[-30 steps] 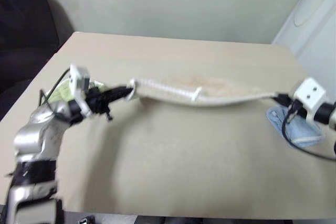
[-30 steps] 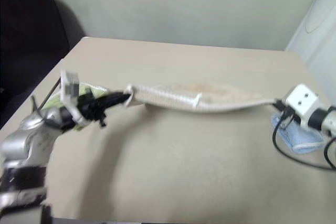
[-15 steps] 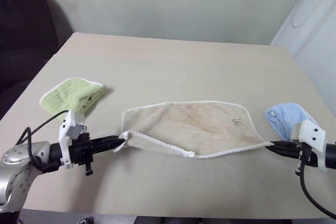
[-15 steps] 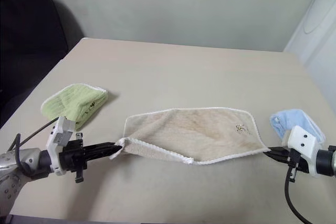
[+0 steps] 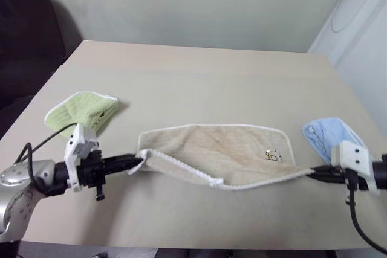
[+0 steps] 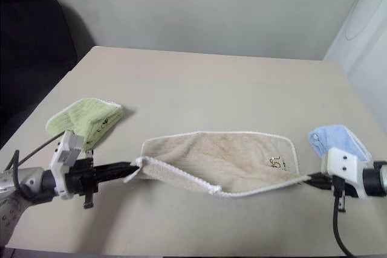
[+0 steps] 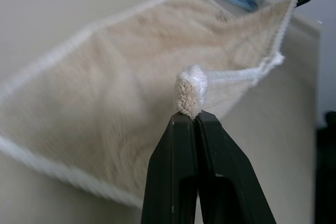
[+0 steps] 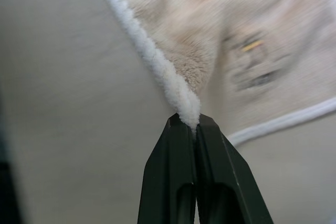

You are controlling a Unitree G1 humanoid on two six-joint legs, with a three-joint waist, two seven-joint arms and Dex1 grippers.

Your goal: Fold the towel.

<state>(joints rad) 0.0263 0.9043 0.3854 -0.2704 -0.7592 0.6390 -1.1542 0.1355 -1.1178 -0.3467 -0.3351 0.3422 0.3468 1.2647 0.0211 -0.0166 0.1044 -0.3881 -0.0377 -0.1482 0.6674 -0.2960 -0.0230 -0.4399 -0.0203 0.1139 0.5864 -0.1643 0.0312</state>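
Beige tabletop (image 5: 199,77) against a pale wall, dark chair at the far left corner. Towel (image 5: 230,152) stretched across the near middle of the table, folded over on itself, far white-stitched edge lying on the surface, near edge sagging in a shallow curve between the two grippers. Small dark and gold emblem (image 5: 272,155) showing near the towel's right end. Left gripper (image 5: 140,162) pinched tight on the towel's left corner, fingers together, corner bunched right at the tips in the left wrist view (image 7: 190,98). Right gripper (image 5: 312,173) clamped on the right corner, white edging squeezed between the closed fingers (image 8: 181,145) in the right wrist view. Both corners lifted slightly off the table. Lime-green towel (image 5: 81,110) folded on the left side, just behind the left arm, apart from the beige one. Light-blue towel (image 5: 323,136) bunched at the right edge, just behind the right gripper's white housing, close to the towel's right end; touching or not, can't tell.
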